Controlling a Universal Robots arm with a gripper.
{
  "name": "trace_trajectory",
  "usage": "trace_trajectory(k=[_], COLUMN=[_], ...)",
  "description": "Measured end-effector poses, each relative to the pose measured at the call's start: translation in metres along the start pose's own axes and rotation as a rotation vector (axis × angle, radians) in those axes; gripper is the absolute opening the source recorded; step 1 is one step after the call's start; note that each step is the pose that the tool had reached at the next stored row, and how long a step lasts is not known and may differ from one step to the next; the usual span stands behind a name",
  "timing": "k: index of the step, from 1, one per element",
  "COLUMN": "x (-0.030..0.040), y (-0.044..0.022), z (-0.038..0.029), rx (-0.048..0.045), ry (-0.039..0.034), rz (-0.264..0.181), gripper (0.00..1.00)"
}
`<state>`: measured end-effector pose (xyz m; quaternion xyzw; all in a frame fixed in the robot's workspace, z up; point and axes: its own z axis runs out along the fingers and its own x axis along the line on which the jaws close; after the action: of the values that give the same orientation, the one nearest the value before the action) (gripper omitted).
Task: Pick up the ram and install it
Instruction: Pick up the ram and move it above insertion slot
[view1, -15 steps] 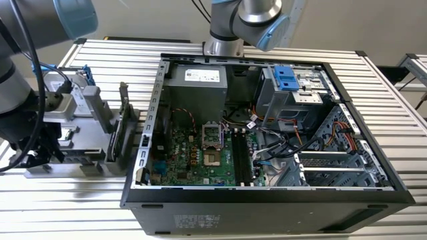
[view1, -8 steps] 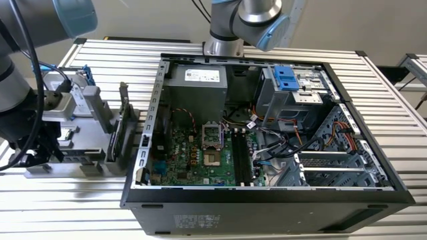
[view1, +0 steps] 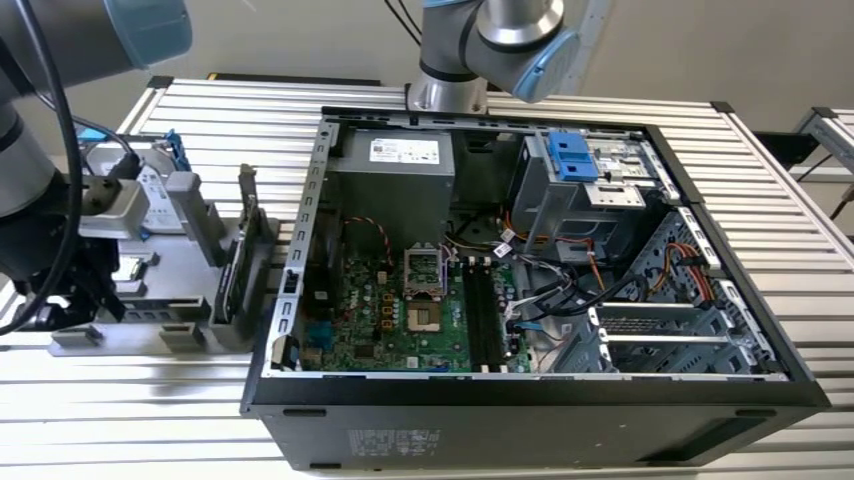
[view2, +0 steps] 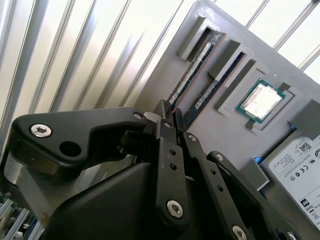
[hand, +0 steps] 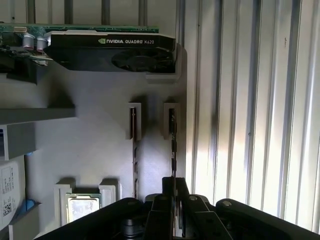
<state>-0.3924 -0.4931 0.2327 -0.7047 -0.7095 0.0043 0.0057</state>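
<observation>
**1. Ram location.** The ram (hand: 173, 135) is held on edge above a slot of the grey tray (hand: 100, 150), the slot nearest the tray edge, just beside the slatted table (hand: 250, 125). A 2nd stick (hand: 134, 145) stands in the adjacent slot, parallel, near but apart. In the exterior view the tray (view1: 134, 330) sits to the exterior view's left of the open PC case (view1: 534, 400), w/ the arm (view1: 40, 150) down over it. The ram is not yet in the case. The board's black slots (view1: 481, 310) appear vacant.

**2. Jaw state.** The gripper (hand: 174, 181) straddles the ram, one jaw per board face, and the jaws are drawn together on it w/ no gap visible. Judged clamped. The ram looks lifted out of its slot, not seated.

**3. Key relation.** The ram lies directly between the jaws w/ no side offset. Its long axis runs straight through the jaw gap, so the closing direction is approx. perpendicular to the board faces. The visible length runs out away from the jaw tips. The rest is hidden under the gripper body, so whether the grip is at mid-length or at one end cannot be told.

**4. View differences.**
- **Second wrist view:** shows the gripper (view2: 169, 107) obliquely, so the ram (view2: 194, 67) and 2nd stick (view2: 216, 87) read as separate sticks. It also shows the CPU (view2: 260, 102) and a drive (view2: 300, 170).
- **First wrist view:** looks along the ram's axis, which confirms centring. It adds the graphics card (hand: 110, 52) at the tray's far end.
- **Exterior view:** gives the tray-to-case layout.
</observation>
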Motion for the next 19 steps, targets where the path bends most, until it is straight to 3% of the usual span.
trace_trajectory(k=[19], x=[0.0000], y=[-0.0002], z=[-0.0157], rx=[0.0000], ry=[0.0000], rz=[0.001], gripper=[0.00])
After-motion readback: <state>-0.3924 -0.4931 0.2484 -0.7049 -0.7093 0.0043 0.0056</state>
